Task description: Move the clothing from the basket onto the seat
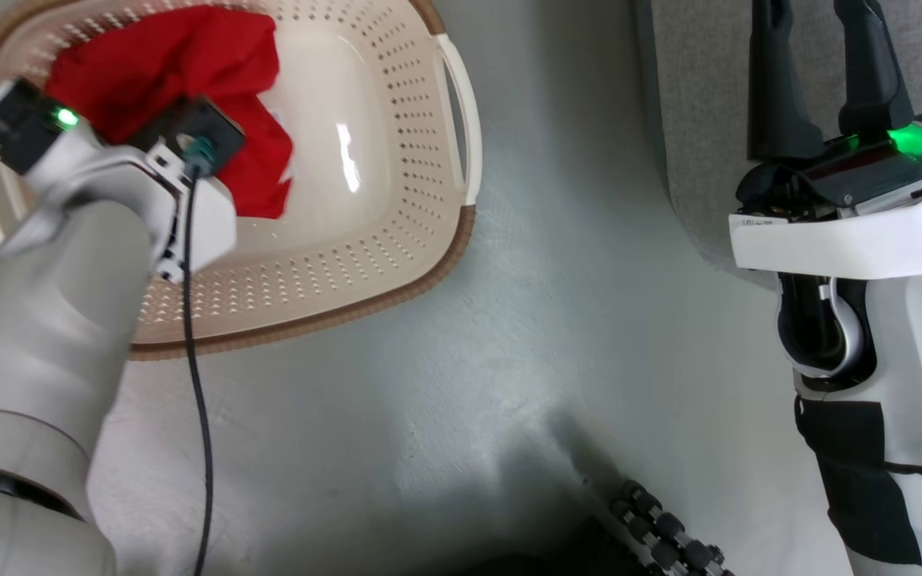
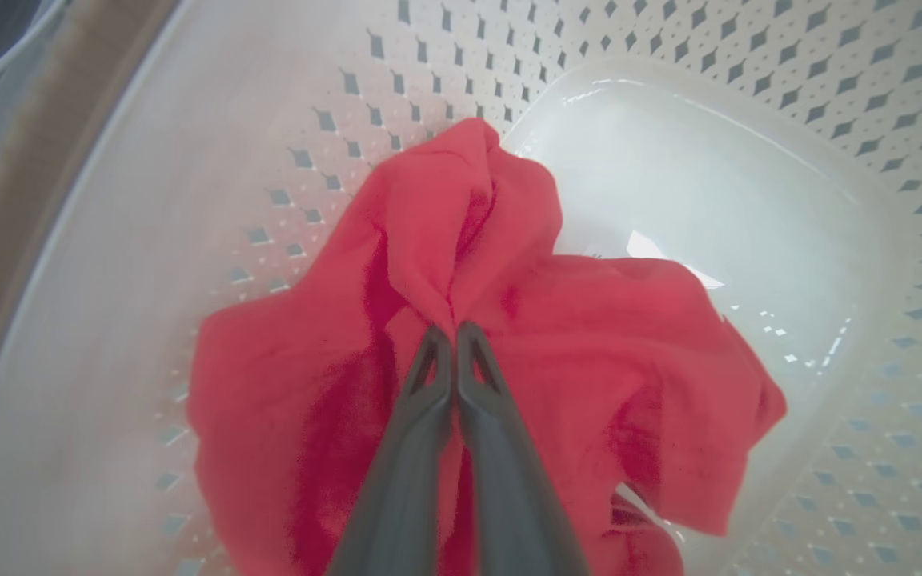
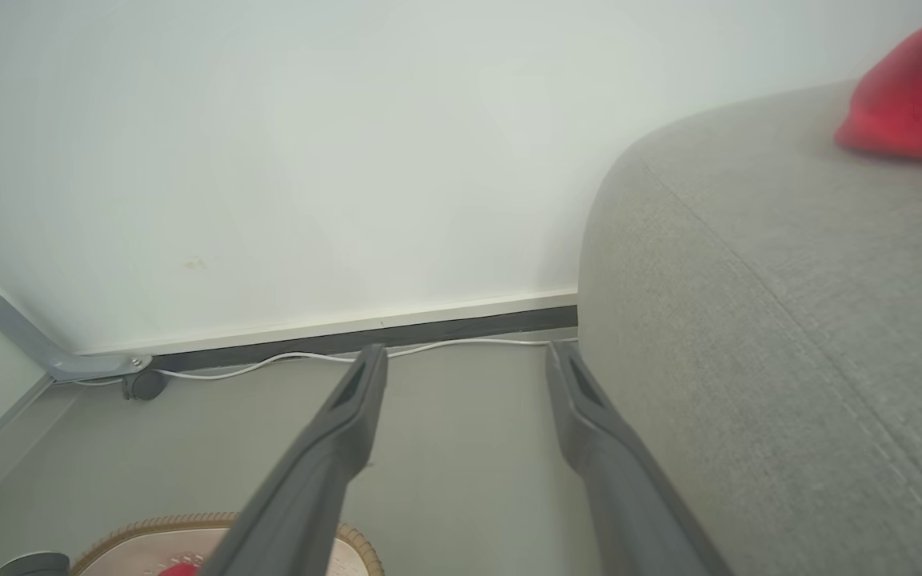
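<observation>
Soft, crumpled bright red clothing lies inside a cream plastic basket, a rounded tub with glossy floor, walls pierced by rows of small holes, a brown woven-look rim and a white side handle. The left gripper has its two dark tapered fingers pressed together, pinching a raised fold of the cloth. The right gripper holds its fingers wide apart, empty, beside the rounded grey fabric seat. A second red garment rests on the seat. Print on the right wrist's white band is too small to read.
</observation>
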